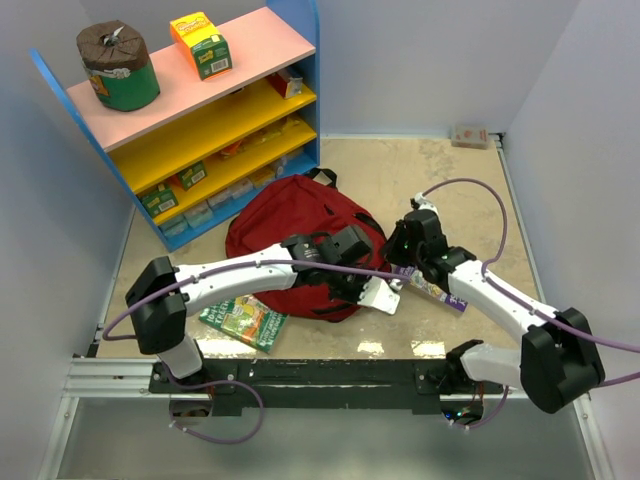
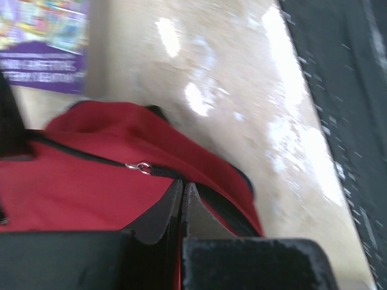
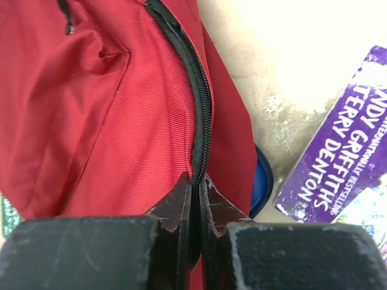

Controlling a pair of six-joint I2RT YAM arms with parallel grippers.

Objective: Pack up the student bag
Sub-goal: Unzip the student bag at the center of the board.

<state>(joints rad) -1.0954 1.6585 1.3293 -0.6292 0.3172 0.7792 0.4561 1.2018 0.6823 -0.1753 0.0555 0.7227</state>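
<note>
Backpack (image 1: 290,225), one: dark red, slumped on the table (image 1: 460,190) between my two arms. Grippers, two: my left gripper (image 2: 182,196) is pinched together on the backpack's near zip edge; my right gripper (image 3: 195,190) is clamped on the zip seam at its right side. Books, two: one purple book (image 3: 331,154) just right of the backpack, one green book (image 1: 243,320) by its near-left corner. Shelf (image 1: 200,120), one, behind the backpack to the left, topped with one carton (image 1: 200,43) and one round tin (image 1: 118,65).
</note>
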